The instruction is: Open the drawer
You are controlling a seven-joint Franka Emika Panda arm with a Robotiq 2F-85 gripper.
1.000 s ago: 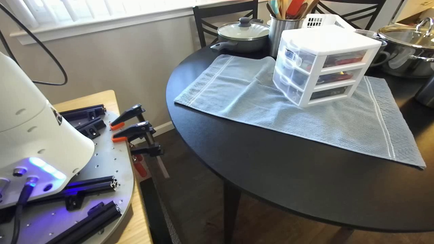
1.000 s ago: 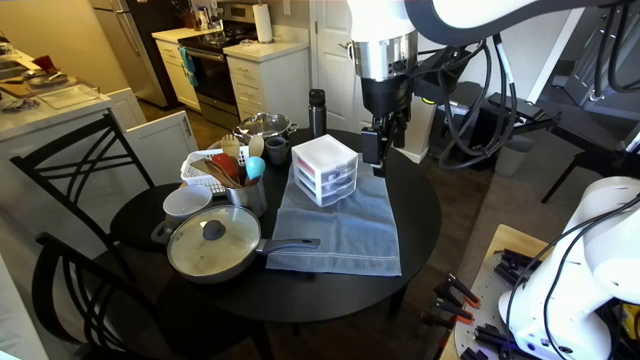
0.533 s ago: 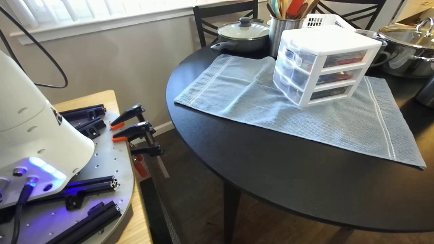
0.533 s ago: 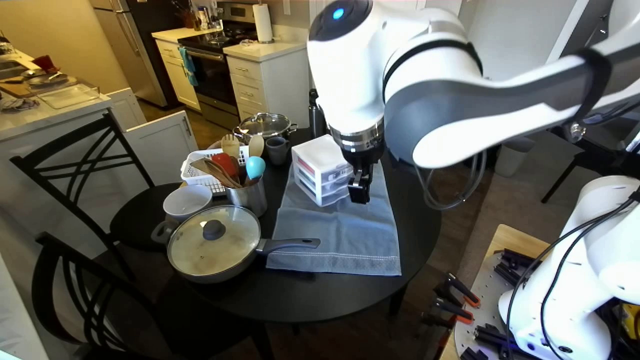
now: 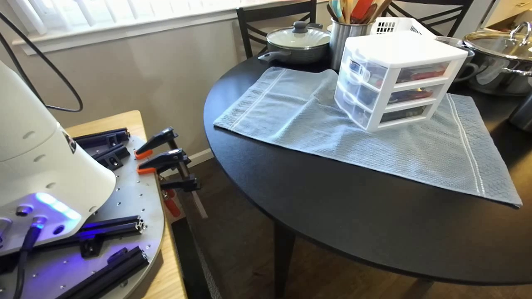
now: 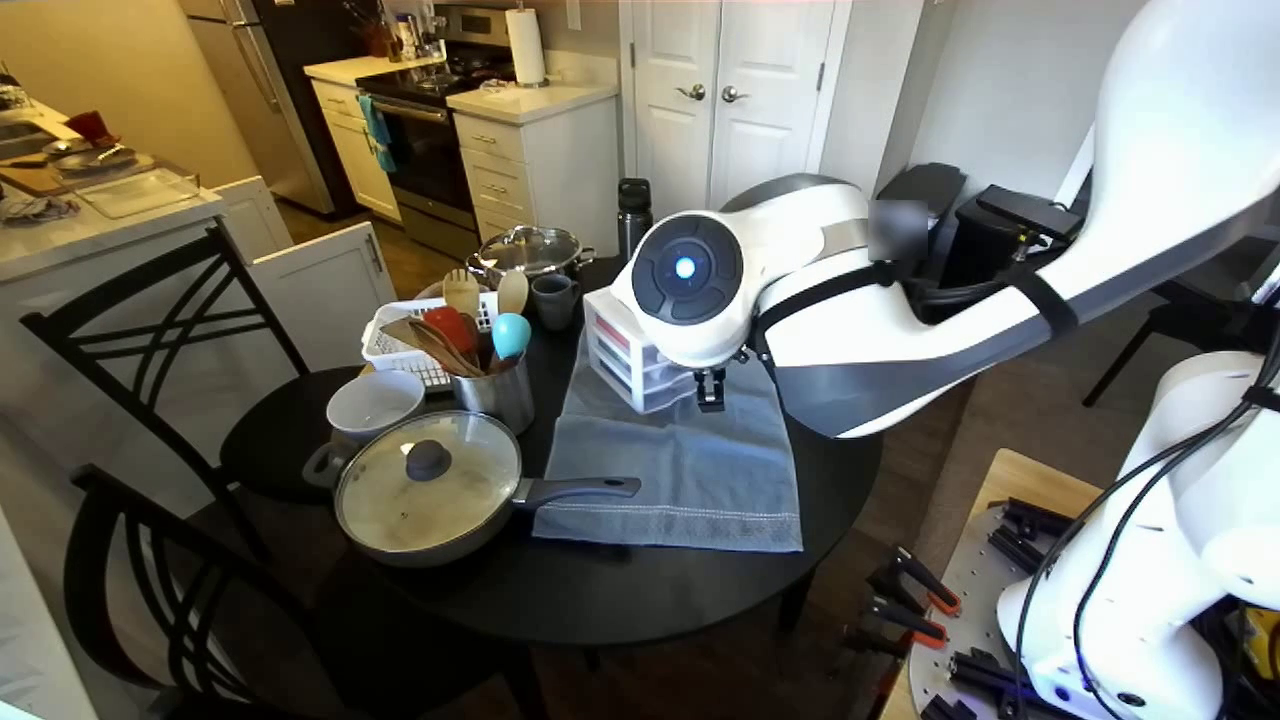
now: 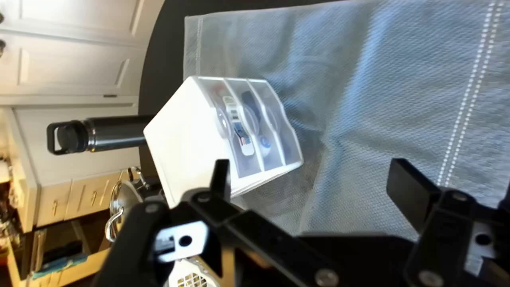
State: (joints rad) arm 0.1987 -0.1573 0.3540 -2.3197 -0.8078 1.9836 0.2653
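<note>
The drawer [image 5: 365,71] is the top translucent tier of a small white drawer unit [image 5: 403,49]; it sits shut, flush with the tiers below. In the wrist view the drawer's front [image 7: 239,133] shows a curved pull and a printed label inside. In an exterior view the hand covers much of the unit [image 6: 637,385]. My gripper [image 7: 310,169] is open and empty, its fingers wide apart, with the towel seen between them. In that exterior view the gripper [image 6: 711,388] is in front of the drawer fronts, apart from them as far as I can see.
A grey towel [image 5: 299,112] lies under the unit on a round black table [image 5: 332,216]. A lidded pan [image 6: 430,490], utensil holder [image 6: 500,395], white basket [image 6: 385,345], mug [image 6: 553,300], pot [image 6: 530,250] and black bottle [image 6: 634,215] stand around the unit.
The arm has swung in from beside the unit. The hand has come lower and tilted, bringing the gripper before the drawer fronts. The drawer unit has not moved.
</note>
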